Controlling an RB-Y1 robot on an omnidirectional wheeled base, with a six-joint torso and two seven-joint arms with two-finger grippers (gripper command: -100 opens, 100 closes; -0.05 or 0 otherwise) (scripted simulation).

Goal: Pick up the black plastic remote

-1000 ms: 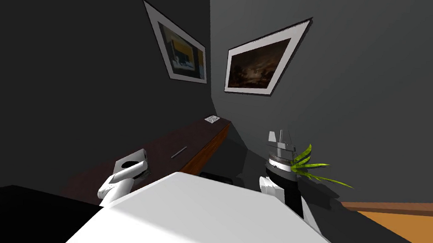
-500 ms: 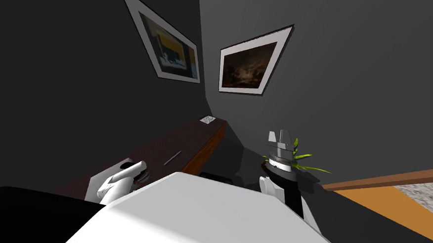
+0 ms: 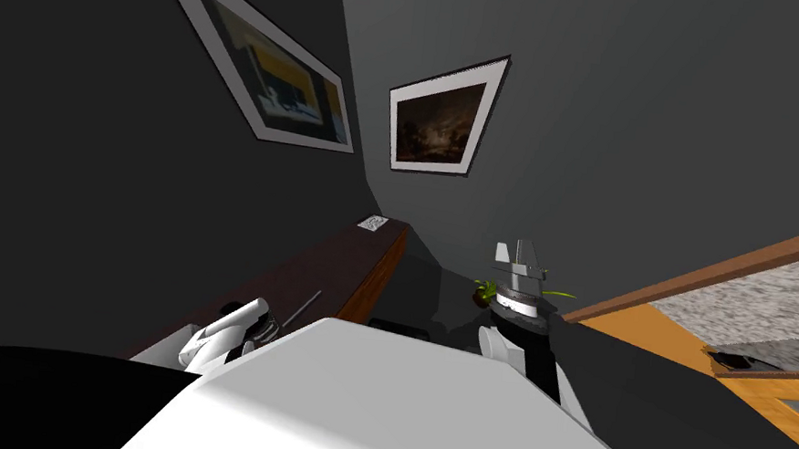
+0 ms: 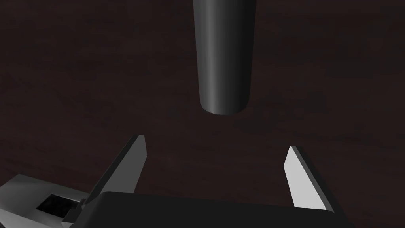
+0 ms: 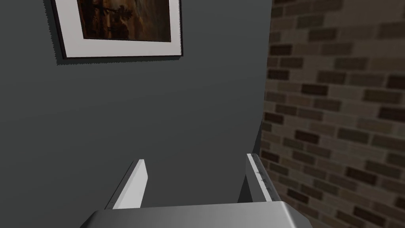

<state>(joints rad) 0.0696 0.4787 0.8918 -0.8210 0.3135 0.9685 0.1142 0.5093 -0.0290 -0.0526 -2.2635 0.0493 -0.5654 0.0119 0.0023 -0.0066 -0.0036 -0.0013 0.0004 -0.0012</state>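
The remote (image 4: 224, 55) is a long, dark grey, rounded bar lying on the dark wood top of a sideboard (image 4: 79, 79). Its near end lies just ahead of my left gripper (image 4: 214, 142), in line with the gap between the fingers and apart from them. The left gripper is open and holds nothing. In the head view the remote (image 3: 301, 308) is a thin grey sliver on the sideboard (image 3: 330, 261), just beyond my left gripper (image 3: 261, 327). My right gripper (image 3: 521, 258) is pointing forward beside the chest and open (image 5: 195, 158).
A small white patterned item (image 3: 372, 224) lies at the sideboard's far end. A small potted plant (image 3: 483, 290) stands on the floor by the wall. A wood-framed doorway (image 3: 714, 270) opens at the right onto an orange floor (image 3: 653, 329). Dark walls stand close behind the sideboard.
The whole head view has swung, so I have turned or moved. More of the doorway has come into view on the right. The remote now lies closer to my left gripper.
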